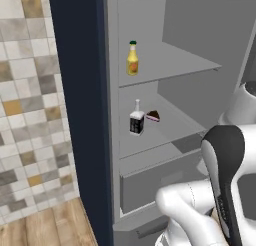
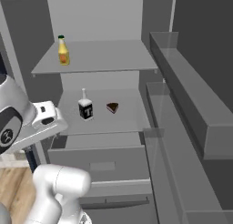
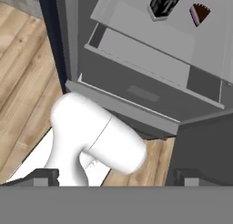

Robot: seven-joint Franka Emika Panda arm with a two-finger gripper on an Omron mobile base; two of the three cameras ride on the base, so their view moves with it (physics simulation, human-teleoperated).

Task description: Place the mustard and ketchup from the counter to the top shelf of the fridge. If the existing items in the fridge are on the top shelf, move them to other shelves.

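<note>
One bottle, the mustard (image 1: pixel 132 58), is already standing on the top shelf (image 1: pixel 185 65); cake (image 1: pixel 153 115) and clear bottle (image 1: pixel 137 118) are sitting below. Ketchup is remaining; the tool (image 3: pixel 116 182) is hanging spread, empty.

One letter is legible; the clear bottle's (image 2: pixel 85 108) black label shows a white T.
</note>
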